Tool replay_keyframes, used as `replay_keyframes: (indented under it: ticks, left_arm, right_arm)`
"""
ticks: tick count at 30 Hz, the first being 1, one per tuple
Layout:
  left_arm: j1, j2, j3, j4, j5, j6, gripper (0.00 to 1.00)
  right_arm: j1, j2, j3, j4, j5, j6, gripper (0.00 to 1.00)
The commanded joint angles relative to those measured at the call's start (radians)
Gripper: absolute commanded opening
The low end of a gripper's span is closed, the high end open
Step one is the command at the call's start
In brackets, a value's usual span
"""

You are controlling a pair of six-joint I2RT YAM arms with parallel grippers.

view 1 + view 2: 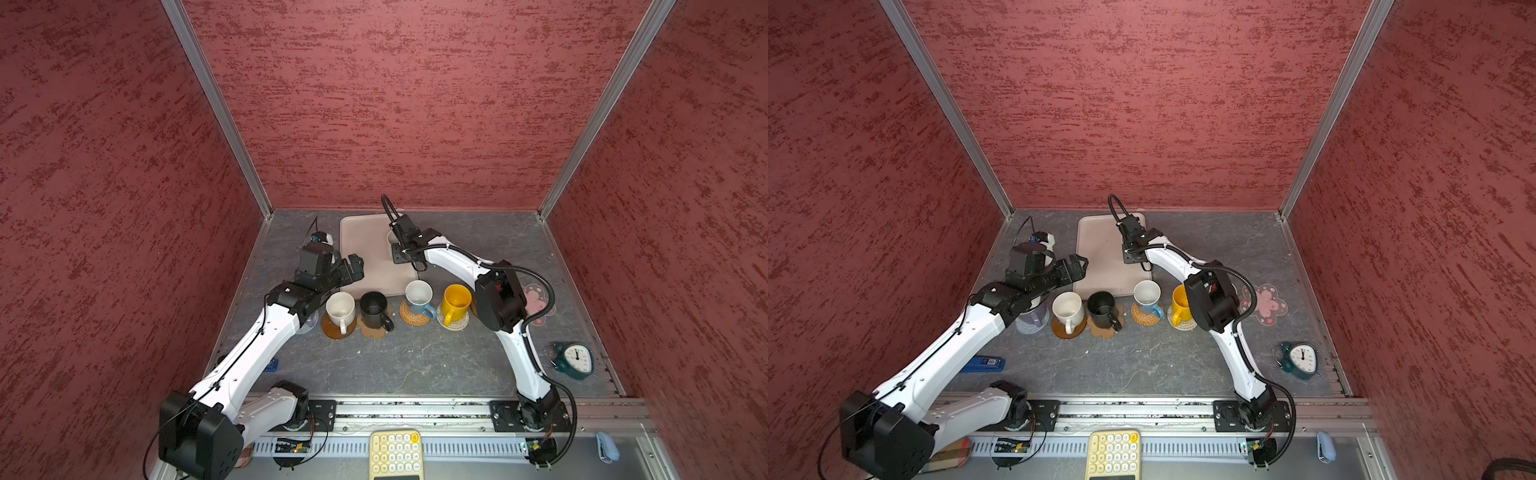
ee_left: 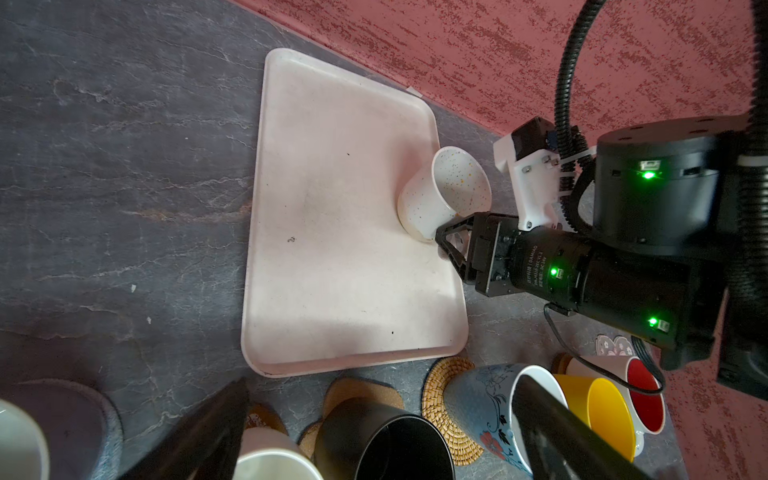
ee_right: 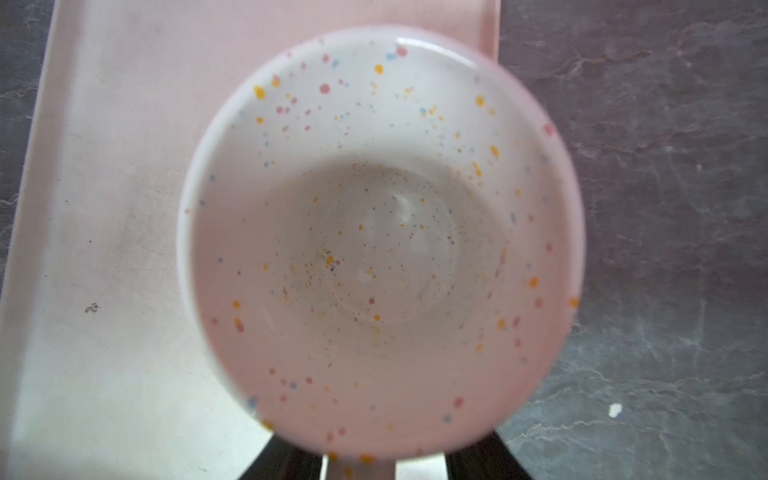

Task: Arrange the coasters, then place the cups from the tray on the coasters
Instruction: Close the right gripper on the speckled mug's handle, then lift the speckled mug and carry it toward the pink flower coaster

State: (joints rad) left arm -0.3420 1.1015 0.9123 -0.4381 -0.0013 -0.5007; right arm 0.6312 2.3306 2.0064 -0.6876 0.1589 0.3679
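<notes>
A speckled white cup (image 2: pixel 440 195) stands alone at the edge of the cream tray (image 2: pixel 332 208). My right gripper (image 3: pixel 384 467) is closing on its handle, and the cup's rim hides the fingertips. In both top views a row stands in front of the tray. It holds a white cup (image 1: pixel 340 309) on an amber disc, a black cup (image 1: pixel 374 309) on the paw coaster, a blue cup (image 1: pixel 419 295) on rattan and a yellow cup (image 1: pixel 456 301) on whitish weave. A red-inside cup (image 2: pixel 640 390) stands beyond it. The pink flower coaster (image 1: pixel 536 303) is bare. My left gripper (image 1: pixel 347 269) hovers open above the tray's near left corner.
A pale cup (image 1: pixel 1032 318) on a grey woven coaster sits under my left forearm. A teal alarm clock (image 1: pixel 575 359) stands at the right front. A blue flat object (image 1: pixel 984 364) lies at the left front. A yellow keypad (image 1: pixel 395 453) lies past the front rail. Red walls enclose three sides.
</notes>
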Motion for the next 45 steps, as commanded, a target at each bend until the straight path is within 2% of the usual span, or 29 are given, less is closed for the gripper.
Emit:
replay_keyframes:
  ticks: [1, 5, 16, 24, 27, 32, 39, 45]
  left_arm:
    - [0.007, 0.002, -0.016, 0.026, 0.004, -0.002, 0.99]
    - [0.006, 0.006, -0.015, 0.026, 0.009, -0.002, 0.99]
    - [0.007, 0.015, -0.012, 0.023, 0.008, -0.002, 0.99]
    - [0.006, 0.020, -0.005, 0.015, 0.016, -0.002, 1.00]
    - [0.006, 0.028, 0.003, 0.007, 0.026, -0.002, 1.00]
    - [-0.011, 0.046, 0.039, -0.014, 0.110, 0.049, 1.00]
    - [-0.053, 0.033, 0.063, -0.035, 0.089, 0.068, 1.00]
    - [-0.104, 0.060, 0.119, -0.068, 0.059, 0.071, 1.00]
  right_arm:
    - [0.002, 0.031, 0.034, -0.025, 0.002, -0.010, 0.43]
    - [-0.001, 0.037, 0.035, -0.018, 0.010, -0.010, 0.39]
    - [-0.005, 0.026, 0.027, -0.012, 0.022, -0.018, 0.21]
    - [-0.007, 0.019, 0.020, -0.005, 0.003, -0.061, 0.00]
    - [-0.006, -0.004, -0.009, 0.019, -0.011, -0.088, 0.00]
    - [-0.005, -0.079, -0.082, 0.089, -0.022, -0.125, 0.00]
    - [-0.007, -0.223, -0.220, 0.229, 0.001, -0.152, 0.00]
    - [-0.007, -0.290, -0.255, 0.259, 0.003, -0.153, 0.00]
